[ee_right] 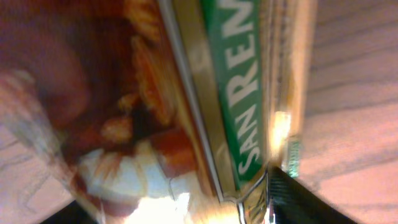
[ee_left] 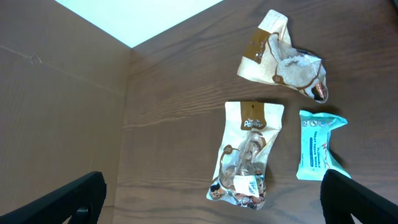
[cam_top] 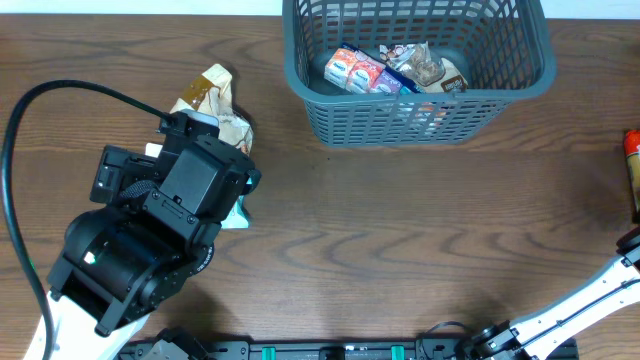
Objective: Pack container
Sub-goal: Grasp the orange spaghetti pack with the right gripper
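The container (cam_top: 318, 92), a dark grey-blue lattice basket, stands at the back centre with several snack packets (cam_top: 395, 70) inside. My left gripper (ee_left: 214, 208) is wide open and empty, held above three packets on the table: a beige-brown snack packet (ee_left: 245, 155), a crumpled beige packet (ee_left: 280, 59) and a teal packet (ee_left: 317, 146). In the overhead view the left arm (cam_top: 160, 230) covers most of these. My right gripper (ee_right: 180, 205) has its fingers on either side of a red-brown packet with a green "SAN REM" label (ee_right: 186, 93), which fills the blurred view.
A red-orange packet (cam_top: 632, 150) shows at the table's right edge in the overhead view. The right arm (cam_top: 590, 300) reaches in from the lower right. A black rail (cam_top: 330, 350) runs along the front edge. A black cable (cam_top: 20, 130) loops at the left.
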Motion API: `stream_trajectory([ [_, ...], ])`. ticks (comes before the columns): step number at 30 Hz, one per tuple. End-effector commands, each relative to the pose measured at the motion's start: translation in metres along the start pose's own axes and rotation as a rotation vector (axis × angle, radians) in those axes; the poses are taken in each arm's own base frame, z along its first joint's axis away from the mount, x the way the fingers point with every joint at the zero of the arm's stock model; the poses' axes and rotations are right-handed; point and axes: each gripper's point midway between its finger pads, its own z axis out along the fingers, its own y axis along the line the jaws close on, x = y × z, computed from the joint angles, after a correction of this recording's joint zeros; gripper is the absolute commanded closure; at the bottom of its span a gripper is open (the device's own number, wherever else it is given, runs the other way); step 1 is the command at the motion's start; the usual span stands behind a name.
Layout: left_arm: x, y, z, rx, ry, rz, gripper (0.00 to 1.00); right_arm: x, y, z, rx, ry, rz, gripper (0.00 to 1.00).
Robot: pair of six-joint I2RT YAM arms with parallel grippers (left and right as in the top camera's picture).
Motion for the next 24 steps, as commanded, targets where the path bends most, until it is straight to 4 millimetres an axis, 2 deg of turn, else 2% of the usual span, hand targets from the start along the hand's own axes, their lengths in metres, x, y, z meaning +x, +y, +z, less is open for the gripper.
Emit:
stream_trajectory([
  [1, 0.0, 0.004, 0.0, -0.021, 0.001, 0.002, 0.01, 0.002, 0.012, 0.016, -0.038, 0.033, 0.007, 0.51],
  [2, 0.0, 0.004, 0.0, -0.021, 0.001, 0.002, 0.01, 0.0, 0.013, 0.016, -0.037, 0.032, 0.003, 0.6],
  [4, 0.0, 0.004, 0.0, -0.021, 0.001, 0.002, 0.01, -0.003, 0.016, 0.015, -0.033, 0.029, 0.011, 0.9],
  [5, 0.0, 0.004, 0.0, -0.021, 0.001, 0.002, 0.02, -0.006, 0.017, 0.015, -0.03, 0.025, 0.016, 0.99],
  [8, 0.0, 0.004, 0.0, -0.021, 0.001, 0.002, 0.01, -0.017, 0.029, 0.013, -0.052, -0.002, 0.014, 0.99],
  [13, 0.0, 0.004, 0.0, -0.021, 0.001, 0.002, 0.01, -0.052, 0.08, 0.006, -0.129, -0.062, -0.071, 0.99],
  [16, 0.0, 0.004, 0.0, -0.021, 0.001, 0.002, 0.01, -0.074, 0.115, -0.005, -0.139, -0.094, -0.139, 0.99],
  [20, 0.0, 0.004, 0.0, -0.021, 0.001, 0.002, 0.01, -0.11, 0.18, -0.04, -0.188, -0.202, -0.258, 0.99],
  [22, 0.0, 0.004, 0.0, -0.021, 0.001, 0.002, 0.01, -0.128, 0.214, -0.067, -0.225, -0.283, -0.301, 0.99],
  [24, 0.0, 0.004, 0.0, -0.021, 0.001, 0.002, 0.01, -0.143, 0.241, -0.102, -0.22, -0.365, -0.331, 0.99],
])
